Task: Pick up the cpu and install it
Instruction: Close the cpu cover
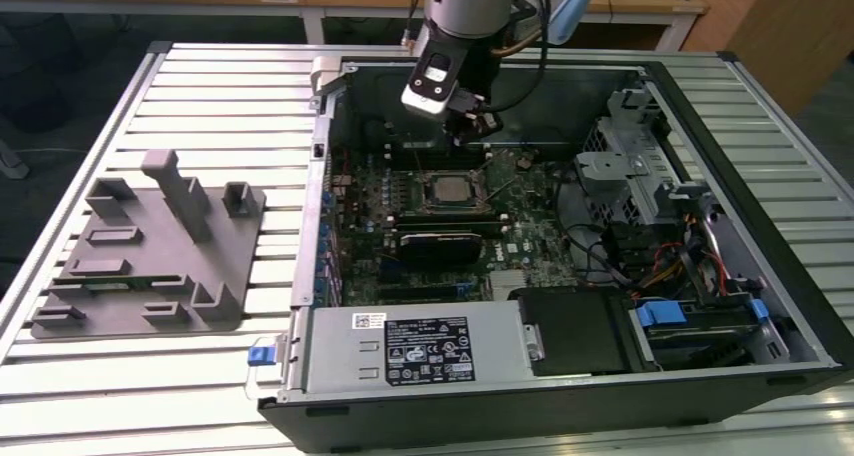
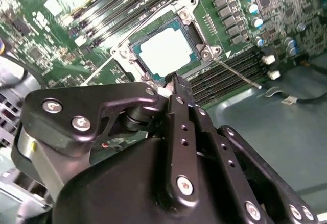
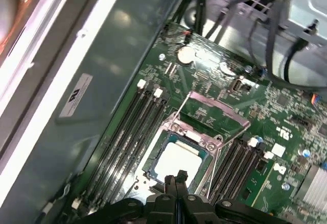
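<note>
In the exterior view, an open computer case (image 1: 534,401) is lying on its side on the slatted bench (image 1: 200,86), toward the exterior view's right. A grey moulded fixture (image 1: 147,251) is resting near the bench's edge on the exterior view's left. The arm (image 1: 467,6) is reaching down over the case's far wall. The gripper (image 1: 470,128) is hanging inside the case above the motherboard, near the far side of the socket. The cpu (image 1: 450,188) is sitting in that socket, about mid-board, with a black finned block (image 1: 437,246) just beside it toward the case's near wall.

The second wrist view is looking past the gripper (image 2: 173,81) from close by. Its two fingers are pressed together with nothing between them. The cpu (image 2: 166,50) is lying flat inside the metal socket frame (image 2: 204,43), its pale top facing up. A thin lever rod (image 2: 235,73) is slanting out from the frame across the memory slots (image 2: 230,78). I cannot tell whether the fingertips are touching the frame.

The first wrist view is looking along the board from the other side. The gripper (image 3: 177,177) is closed, its tips over the near rim of the cpu (image 3: 178,160). Here the hinged load plate (image 3: 214,109) is standing raised beyond the socket, a round coin battery (image 3: 185,54) is sitting farther on, and a white label (image 3: 75,95) is stuck on the case wall.
</note>
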`<state>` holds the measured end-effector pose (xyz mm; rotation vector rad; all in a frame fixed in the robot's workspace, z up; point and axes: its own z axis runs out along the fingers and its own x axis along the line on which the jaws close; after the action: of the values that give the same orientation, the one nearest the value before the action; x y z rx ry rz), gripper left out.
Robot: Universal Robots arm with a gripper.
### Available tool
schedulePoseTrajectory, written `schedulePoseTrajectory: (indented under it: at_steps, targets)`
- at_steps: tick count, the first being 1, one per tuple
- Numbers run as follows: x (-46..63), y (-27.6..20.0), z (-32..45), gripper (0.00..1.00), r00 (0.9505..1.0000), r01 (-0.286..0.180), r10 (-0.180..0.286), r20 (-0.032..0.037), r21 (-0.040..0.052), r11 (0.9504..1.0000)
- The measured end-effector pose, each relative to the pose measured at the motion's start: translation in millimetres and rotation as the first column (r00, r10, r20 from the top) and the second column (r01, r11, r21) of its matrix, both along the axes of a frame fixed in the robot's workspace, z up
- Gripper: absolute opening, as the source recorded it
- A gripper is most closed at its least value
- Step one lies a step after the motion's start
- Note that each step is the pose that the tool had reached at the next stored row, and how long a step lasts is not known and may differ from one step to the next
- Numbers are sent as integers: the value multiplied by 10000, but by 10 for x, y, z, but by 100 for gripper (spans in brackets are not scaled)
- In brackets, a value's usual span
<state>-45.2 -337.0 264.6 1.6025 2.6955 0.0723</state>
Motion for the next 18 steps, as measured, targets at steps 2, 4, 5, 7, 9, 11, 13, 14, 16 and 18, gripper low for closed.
schedulePoseTrajectory:
  at_steps: [2,4,5,7,9,11,13,14,16,18]
  targets:
    - [0,0,0,11,9995,-319,319,0,0,9995]
    - [0,0,0,11,9980,-626,626,0,0,9980]
    - [0,0,0,11,9970,-776,776,0,0,9970]
    - [0,0,0,11,9941,-1088,1088,1,1,9941]
    - [0,0,0,11,9902,-1398,1398,0,1,9902]
    - [0,0,0,11,9852,-1714,1714,0,1,9852]
    - [0,0,0,11,9795,-2015,2015,0,1,9795]
    - [0,0,0,11,9762,-2169,2169,0,0,9762]
    - [0,0,0,11,9690,-2469,2469,1,1,9690]
    - [0,0,0,11,9609,-2769,2769,0,0,9609]
